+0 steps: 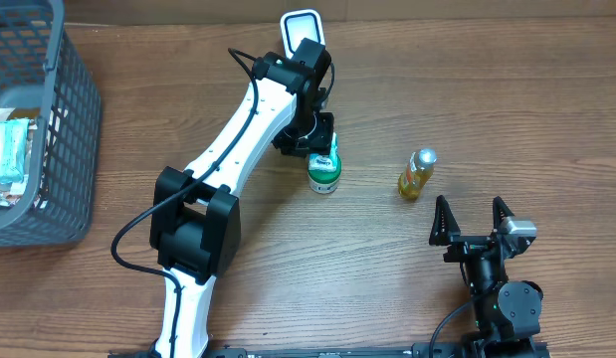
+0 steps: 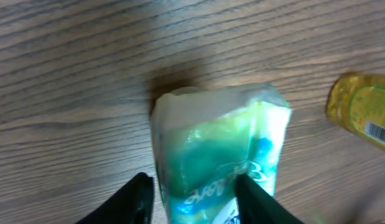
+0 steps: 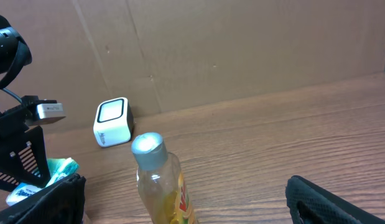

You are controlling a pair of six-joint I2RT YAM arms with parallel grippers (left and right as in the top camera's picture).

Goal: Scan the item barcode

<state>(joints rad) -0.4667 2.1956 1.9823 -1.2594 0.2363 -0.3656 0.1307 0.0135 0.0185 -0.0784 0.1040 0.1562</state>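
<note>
As viewed from overhead, a wood-grain table (image 1: pixel 407 80) is found to carry every item noted below. A grey slatted basket (image 1: pixel 74 109) is recorded at the left edge, with wrapped packets (image 1: pixel 9 149) lying inside it. The left arm (image 1: pixel 238 139), white with black joints, is extended from the near edge toward the middle of the far side. The right arm (image 1: pixel 502 298) is kept low at the near right corner.

The left end effector (image 2: pixel 193 190) is positioned over a green-and-white packet (image 1: pixel 326 172). In the left wrist view its black fingers (image 2: pixel 137 199) are seen close against both sides of the packet. Whether the packet is actually pinched cannot be told. The right end effector (image 1: pixel 472 221) is spread wide and is pointed toward the far side of the table.

A white scanner (image 1: pixel 301 28) with a dark face is noted at the far edge, just beyond the left wrist. A yellow bottle (image 1: pixel 417 174) with a silver cap is found upright between the packet and the right end effector, apart from both. A barcode label (image 2: pixel 379 130) is visible on it in the left wrist view.

The green-and-white packet rests on a green-lidded jar on the table near its centre. It is near the bottle's left side and set apart from the scanner.
</note>
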